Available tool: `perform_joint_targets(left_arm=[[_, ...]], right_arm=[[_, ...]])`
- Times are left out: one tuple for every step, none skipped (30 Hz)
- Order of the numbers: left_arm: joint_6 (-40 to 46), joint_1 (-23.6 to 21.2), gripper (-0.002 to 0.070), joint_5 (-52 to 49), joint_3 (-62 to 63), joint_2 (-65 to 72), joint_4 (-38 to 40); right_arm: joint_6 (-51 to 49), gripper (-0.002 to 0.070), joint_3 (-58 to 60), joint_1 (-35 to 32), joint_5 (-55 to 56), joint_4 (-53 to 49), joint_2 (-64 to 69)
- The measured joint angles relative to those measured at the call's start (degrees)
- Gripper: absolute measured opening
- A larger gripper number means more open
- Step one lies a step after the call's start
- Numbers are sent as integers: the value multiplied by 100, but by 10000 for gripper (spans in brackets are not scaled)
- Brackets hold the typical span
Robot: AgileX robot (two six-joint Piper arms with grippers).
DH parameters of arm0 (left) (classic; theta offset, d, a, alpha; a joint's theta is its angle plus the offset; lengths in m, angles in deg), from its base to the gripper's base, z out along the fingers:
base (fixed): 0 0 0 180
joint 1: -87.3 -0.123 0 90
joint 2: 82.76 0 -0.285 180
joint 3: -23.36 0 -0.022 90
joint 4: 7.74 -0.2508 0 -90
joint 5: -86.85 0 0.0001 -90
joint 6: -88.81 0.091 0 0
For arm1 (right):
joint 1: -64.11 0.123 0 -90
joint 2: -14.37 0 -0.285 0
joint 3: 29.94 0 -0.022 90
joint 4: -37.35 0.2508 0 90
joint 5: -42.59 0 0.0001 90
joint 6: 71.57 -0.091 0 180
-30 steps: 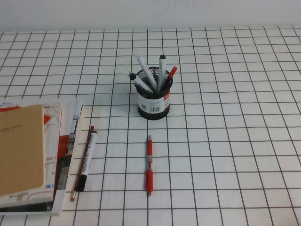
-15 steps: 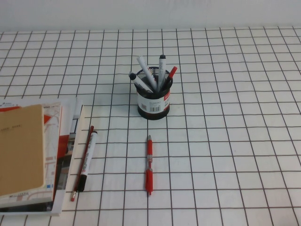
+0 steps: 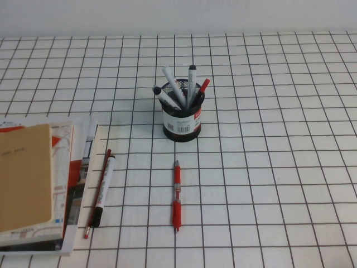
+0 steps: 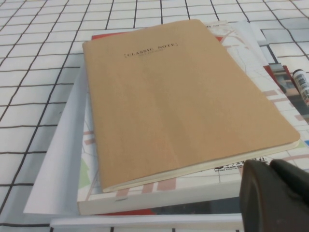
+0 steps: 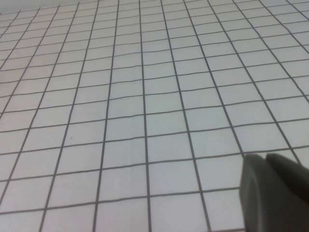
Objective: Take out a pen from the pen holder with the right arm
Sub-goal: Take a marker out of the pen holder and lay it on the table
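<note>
On the table [image 3: 279, 167], which is covered with a white cloth with a black grid, the pen holder [image 3: 182, 120] stands upright near the middle, a little toward the far side. It is a round black mesh cup with a white label that has a barcode and a bit of red. Four pens stick out from it: two white markers [image 3: 174, 84] that lean to the robot's left, one upright marker with black cap [image 3: 192, 78], and a pen with red tip [image 3: 204, 85] that leans to the right. In front of the holder, apart from it, a red pen [image 3: 177, 195] lies on the cloth. More to the left a white marker [image 3: 104, 190] and a red pencil [image 3: 97, 194] lie side by side, just beside a stack of papers with a tan notebook [image 4: 183, 96] on top. Nothing stands close around the holder. The left gripper [image 4: 269, 166] hangs over the near edge of this stack, its fingers together with no gap seen. The right gripper [image 5: 266, 162] is over bare cloth, clenched and holding nothing
</note>
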Motion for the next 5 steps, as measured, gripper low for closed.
perform_joint_targets(left_arm=[[0, 0, -4, 0, 0, 0, 0], [0, 0, -4, 0, 0, 0, 0], [0, 0, -4, 0, 0, 0, 0], [0, 0, -4, 0, 0, 0, 0], [0, 0, -5, 0, 0, 0, 0]], right_arm=[[0, -15, 0, 0, 0, 0, 0], [0, -15, 0, 0, 0, 0, 0], [0, -15, 0, 0, 0, 0, 0], [0, -15, 0, 0, 0, 0, 0], [0, -15, 0, 0, 0, 0, 0]])
